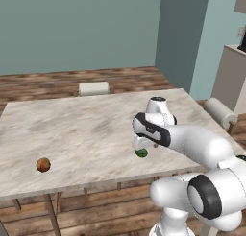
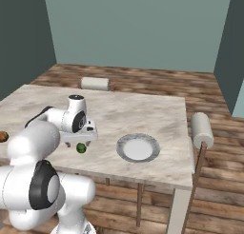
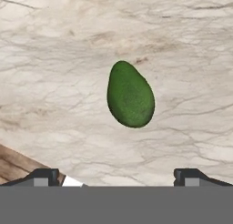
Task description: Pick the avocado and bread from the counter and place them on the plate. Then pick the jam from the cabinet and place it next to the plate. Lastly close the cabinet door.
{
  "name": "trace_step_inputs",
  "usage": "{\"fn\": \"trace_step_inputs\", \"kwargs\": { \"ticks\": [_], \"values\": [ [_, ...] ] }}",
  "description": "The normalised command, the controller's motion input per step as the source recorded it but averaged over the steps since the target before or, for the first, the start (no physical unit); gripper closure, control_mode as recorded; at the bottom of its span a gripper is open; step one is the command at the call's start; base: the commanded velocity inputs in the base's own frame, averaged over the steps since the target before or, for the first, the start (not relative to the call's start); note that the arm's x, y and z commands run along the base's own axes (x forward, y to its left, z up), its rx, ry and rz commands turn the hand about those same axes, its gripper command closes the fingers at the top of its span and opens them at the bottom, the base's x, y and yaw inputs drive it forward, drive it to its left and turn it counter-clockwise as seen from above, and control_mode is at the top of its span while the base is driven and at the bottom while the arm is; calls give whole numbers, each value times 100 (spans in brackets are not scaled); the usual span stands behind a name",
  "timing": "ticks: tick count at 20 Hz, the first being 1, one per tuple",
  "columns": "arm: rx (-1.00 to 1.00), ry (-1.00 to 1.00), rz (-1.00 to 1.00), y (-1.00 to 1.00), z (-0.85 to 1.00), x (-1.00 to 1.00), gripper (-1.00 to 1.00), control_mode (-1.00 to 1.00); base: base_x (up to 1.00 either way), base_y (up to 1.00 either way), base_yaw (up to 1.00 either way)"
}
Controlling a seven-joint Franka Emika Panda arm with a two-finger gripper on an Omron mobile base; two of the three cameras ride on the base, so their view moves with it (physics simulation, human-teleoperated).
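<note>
A: Where do we have the avocado (image 3: 130,94)?

B: We see it lying on the counter (image 1: 86,129), near the front edge, directly under our gripper (image 3: 117,175). In the hand view it sits between the two fingertips (image 3: 44,176) and ahead of them, its narrow end pointing away.

A: And the pincer?

B: Released, the jaws spread wide, with nothing between them. We hover above the avocado and are not touching it.

A: Anything on the plate (image 2: 123,143)?

B: It lies just to the right of the avocado in the right base view, white, with only its bare surface showing.

A: The bread (image 1: 43,165)?

B: We find it well apart, on the counter's left side near the front edge, a small brown ball.

A: Any labels or writing?

B: We can read none on anything here.

A: What else surrounds us?

B: Pale padded stools (image 1: 94,88) stand at the far side and right end of the counter, on a wooden floor (image 2: 143,78).
</note>
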Motion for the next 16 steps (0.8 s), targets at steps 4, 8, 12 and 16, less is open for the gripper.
{"fn": "trace_step_inputs", "kwargs": {
  "ticks": [4, 8, 12, 16],
  "values": [
    [0, 0, 0, 4, -17, 0, -100, -100, 0, 0, 0],
    [-2, -3, 0, 0, -19, 2, -100, -100, 0, 0, 0],
    [-3, -4, 0, 0, -15, 11, -100, -100, 0, 0, 0],
    [-3, 0, -1, 0, -12, 16, -100, -100, 0, 0, 0]
  ]
}}
